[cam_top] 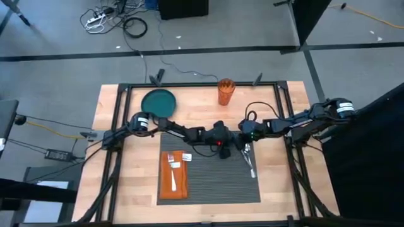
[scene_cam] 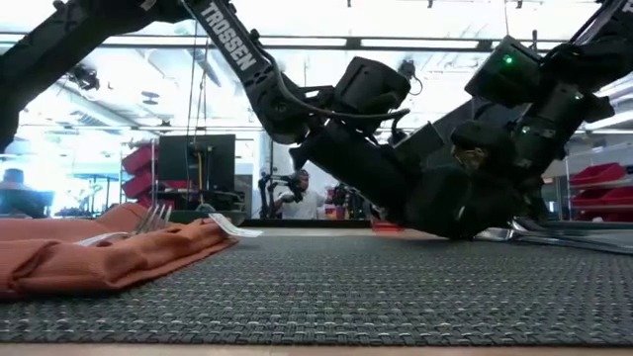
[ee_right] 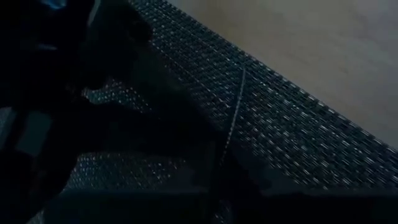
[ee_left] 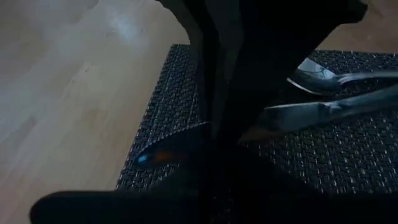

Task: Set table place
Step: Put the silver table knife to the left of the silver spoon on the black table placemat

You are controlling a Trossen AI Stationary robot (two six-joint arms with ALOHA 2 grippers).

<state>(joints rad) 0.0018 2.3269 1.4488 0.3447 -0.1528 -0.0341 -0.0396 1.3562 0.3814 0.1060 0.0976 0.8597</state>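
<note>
Both grippers, left (cam_top: 222, 149) and right (cam_top: 242, 144), meet low over our placemat's (cam_top: 214, 183) far edge beside the knife (cam_top: 250, 162); we cannot tell their jaws' state.

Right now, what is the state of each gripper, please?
Left gripper: low at the placemat's far edge, state cannot be told.
Right gripper: beside the cutlery, state cannot be told.

my left gripper (cam_top: 222, 146): fingertips hidden - dark bulk
my right gripper (cam_top: 243, 144): jaws unreadable
knife (ee_left: 323, 112): middle hidden - my own finger
</note>
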